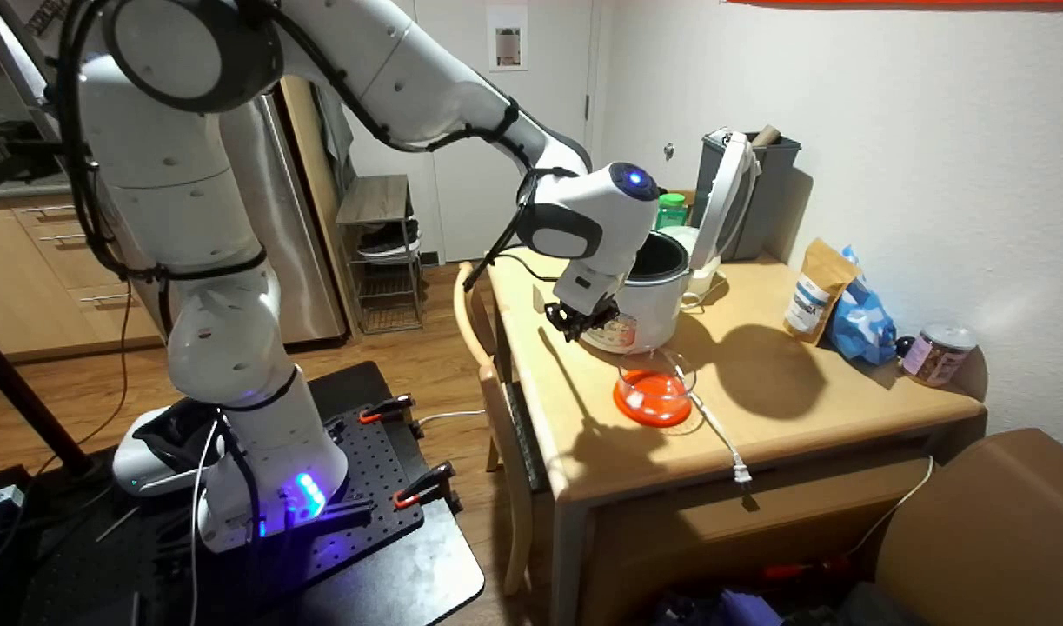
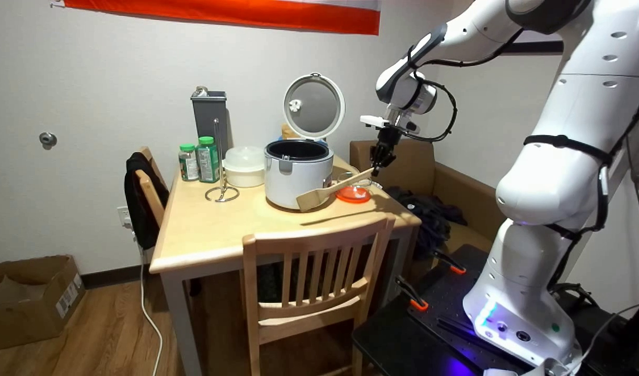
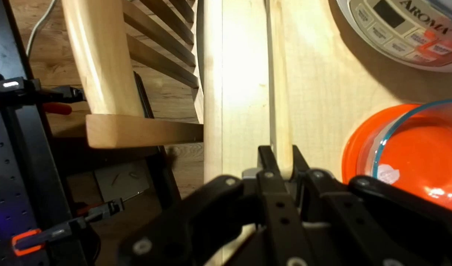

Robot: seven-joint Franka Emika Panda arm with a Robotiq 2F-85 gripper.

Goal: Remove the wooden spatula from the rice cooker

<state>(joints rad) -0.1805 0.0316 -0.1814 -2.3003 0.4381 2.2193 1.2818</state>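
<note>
Wooden spatula (image 2: 332,189) was held outside the rice cooker (image 2: 298,180), near its outer wall and above the counter (image 2: 209,235); since the shadow (image 2: 335,219) was seen apart from it, no touchdown was assumed. Removal itself was judged done, set-down pending. For that, a slow vertical descent was called for, over the strip between the rice cooker and the edge by the chair (image 2: 319,235). Blade (image 2: 313,199) was pitched lower than the held end in an exterior view, so it was expected to be landed first; the rest was then to be levelled, or the handle (image 3: 282,92) would be levered loose. Release was to be made only once the full length was supported. Clear bowl (image 3: 386,137), apparently set on the orange-red disc (image 3: 377,119), was to be avoided on the way down. Fingers (image 3: 266,159) were set narrow, handle pinched near its end, both sides contacted in the wrist view, nothing else seen touched. With so much length cantilevered past the fingers, twist at the pinch was rated the main risk, so a firm squeeze was advised until contact
</note>
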